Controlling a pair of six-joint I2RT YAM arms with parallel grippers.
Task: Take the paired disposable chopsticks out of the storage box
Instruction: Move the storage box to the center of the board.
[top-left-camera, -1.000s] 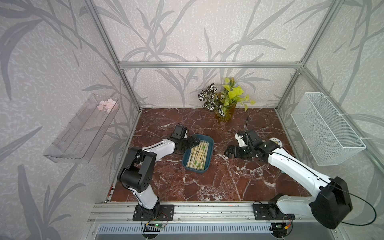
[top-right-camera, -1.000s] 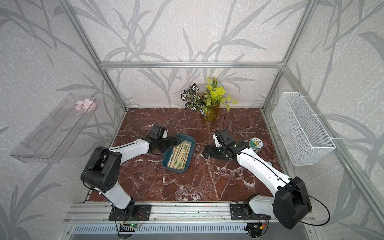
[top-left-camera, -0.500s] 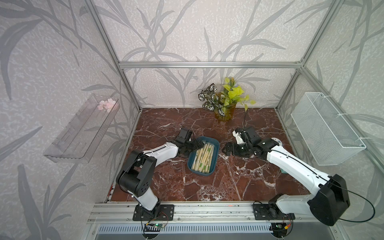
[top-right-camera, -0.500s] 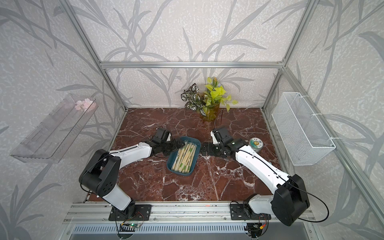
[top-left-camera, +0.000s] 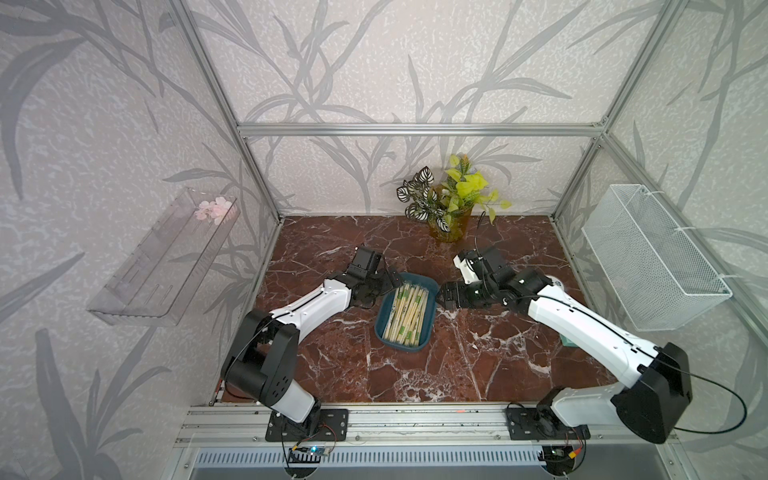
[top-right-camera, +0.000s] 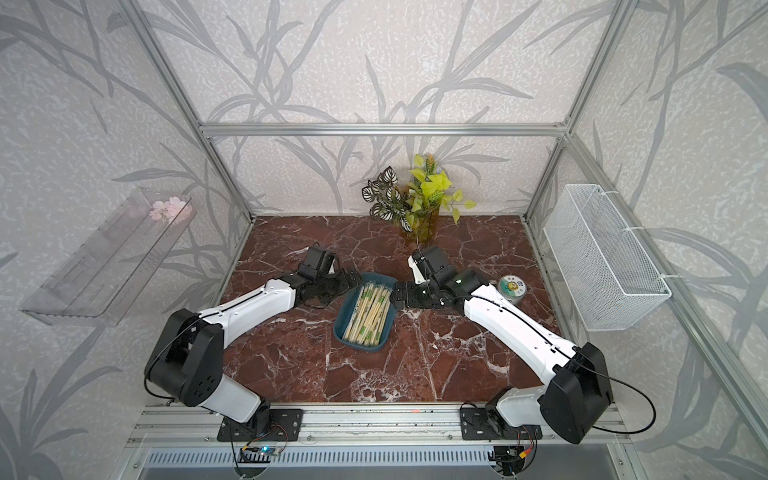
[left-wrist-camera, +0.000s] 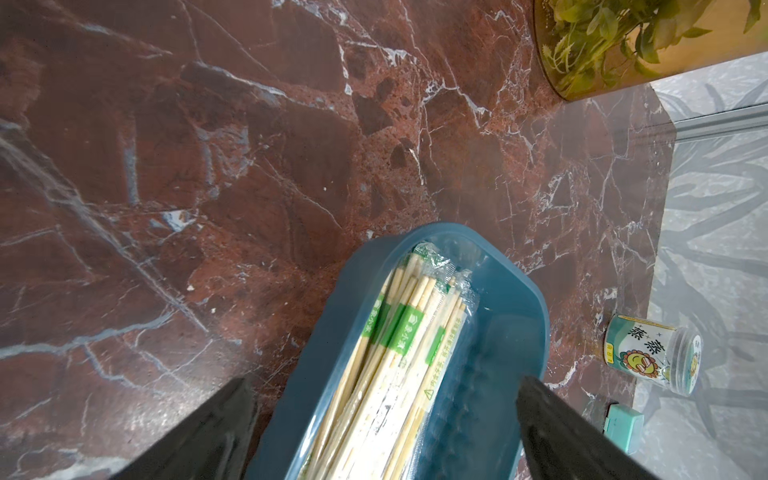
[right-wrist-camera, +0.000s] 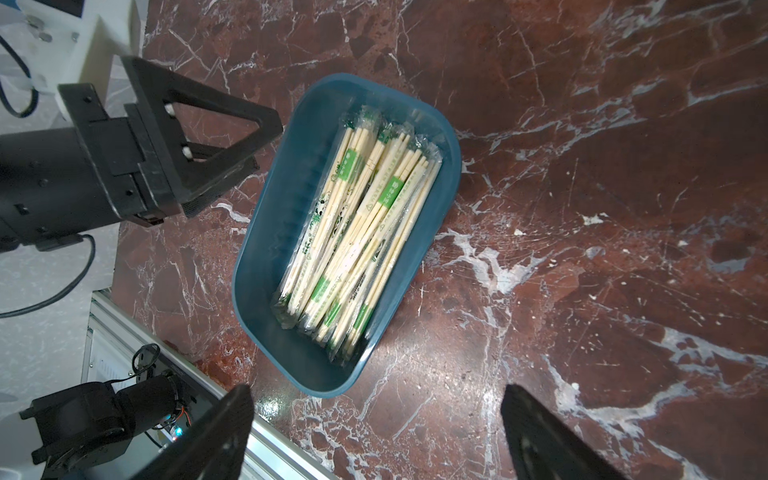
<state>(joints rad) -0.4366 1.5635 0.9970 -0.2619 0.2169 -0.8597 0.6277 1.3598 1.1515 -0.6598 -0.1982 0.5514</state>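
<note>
- Left gripper (top-left-camera: 390, 281), the black two-fingered tool on the white left arm, is released, with its fingers (left-wrist-camera: 199, 436) spread and nothing between them. It sits just beside the far left corner of the box. Whether a fingertip touches the rim I cannot tell.
- Between the two tools lies the storage box (top-left-camera: 430, 328), a shallow dark teal-blue rectangular plastic tray with rounded corners. It rests on the red-brown marble-patterned tabletop (top-left-camera: 478, 353). Its long axis runs from the far side toward the front rail, with the near end swung slightly to the left.
- Inside it lie the paired disposable chopsticks (top-left-camera: 407, 311), thin pale bamboo-coloured pairs in clear wrappers with green printed bands. They form one loose bundle along the box's long axis, near the middle of its width. A bare strip of floor is left along each long wall, and no pair is lifted out yet.
- Just beside the far right corner of the box sits the right gripper (top-left-camera: 442, 293), the matching black tool on the white right arm. Its jaws are wide apart and empty. Its wrist view takes in the whole bundle (right-wrist-camera: 357, 224) beyond the spread fingers, whose gap lies roughly across the sticks' length.
- Both arms are about equally near. Since the whole bundle is in its view, the right tool looks better placed. It would need to go leftward and down over the sticks, then pinch across them.
</note>
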